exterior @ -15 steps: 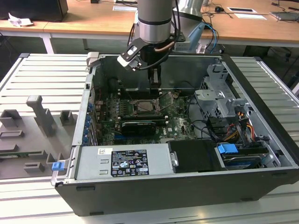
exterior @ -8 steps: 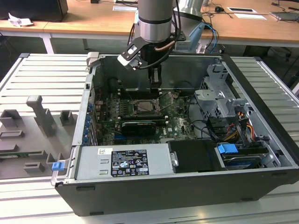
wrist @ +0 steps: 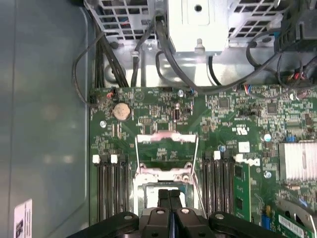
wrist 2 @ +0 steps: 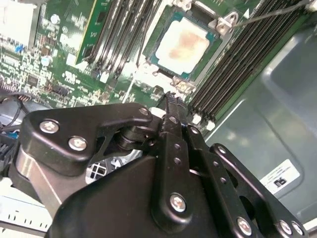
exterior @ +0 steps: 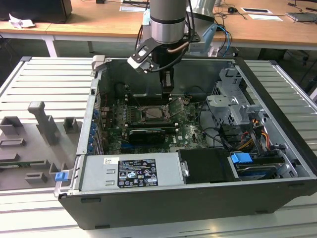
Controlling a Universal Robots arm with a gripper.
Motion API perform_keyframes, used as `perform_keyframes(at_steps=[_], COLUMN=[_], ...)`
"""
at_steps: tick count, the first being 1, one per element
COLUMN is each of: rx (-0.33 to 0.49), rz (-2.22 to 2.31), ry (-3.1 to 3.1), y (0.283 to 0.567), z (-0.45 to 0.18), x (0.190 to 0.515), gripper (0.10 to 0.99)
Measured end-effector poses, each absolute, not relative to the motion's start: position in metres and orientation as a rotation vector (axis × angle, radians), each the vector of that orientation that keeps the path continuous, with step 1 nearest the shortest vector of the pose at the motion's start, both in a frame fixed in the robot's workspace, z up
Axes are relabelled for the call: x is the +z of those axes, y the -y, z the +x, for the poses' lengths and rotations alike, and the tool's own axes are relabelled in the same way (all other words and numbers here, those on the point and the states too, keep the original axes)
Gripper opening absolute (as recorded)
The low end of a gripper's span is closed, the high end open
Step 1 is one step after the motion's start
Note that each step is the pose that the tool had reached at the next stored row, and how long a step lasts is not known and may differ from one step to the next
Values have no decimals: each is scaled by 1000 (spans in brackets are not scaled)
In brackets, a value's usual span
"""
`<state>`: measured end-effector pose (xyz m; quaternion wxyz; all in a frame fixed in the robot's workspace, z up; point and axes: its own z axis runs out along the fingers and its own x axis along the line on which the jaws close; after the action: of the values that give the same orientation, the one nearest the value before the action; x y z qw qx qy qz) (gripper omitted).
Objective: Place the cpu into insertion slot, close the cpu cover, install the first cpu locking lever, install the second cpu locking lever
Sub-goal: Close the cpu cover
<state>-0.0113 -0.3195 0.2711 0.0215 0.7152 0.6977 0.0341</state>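
Item: cpu (wrist 2: 181, 43), seated flat in the insertion slot (wrist: 142, 179) at mid motherboard (exterior: 111, 126), inside the open computer case (exterior: 198, 198). The cpu cover (wrist: 167, 140) stands tipped up and the locking levers (wrist: 197, 158) look unlatched: placement judged done, with closing and both levers left. The gripper (wrist 2: 170, 95) is clenched and empty, just above the slot's edge.

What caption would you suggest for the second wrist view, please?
Shut gripper hovering near the cpu, which lies in the slot.

Silver-grey arm (exterior: 167, 22) with a dark band, black linkage jaws studded with silver screws (wrist 2: 178, 202), brownish cable (exterior: 178, 47)
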Motion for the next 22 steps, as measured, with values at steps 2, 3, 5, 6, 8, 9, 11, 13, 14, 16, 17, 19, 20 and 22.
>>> perform_keyframes(at_steps=[2,3,5,6,8,9,11,13,14,16,17,19,20,22], rx=[106,106,106,106,106,106,106,106,106,106,106,106,106,106], rz=[2217,2217,2217,2217,2217,2217,2217,2217,2217,2217,2217,2217,2217,2217], ry=[-2162,-2162,-2162,-2162,-2162,-2162,-2162,-2162,-2163,-2162,-2162,-2162,-2163,-2162], y=[319,319,319,319,319,319,319,319,319,319,319,319,319,319], z=[-5,-3,1,5,9,11,14,18,19,23,24,28,29,32], x=[271,271,271,271,271,271,271,271,271,271,271,271,271,271], gripper=[106,106,106,106,106,106,106,106,106,106,106,106,106,106])
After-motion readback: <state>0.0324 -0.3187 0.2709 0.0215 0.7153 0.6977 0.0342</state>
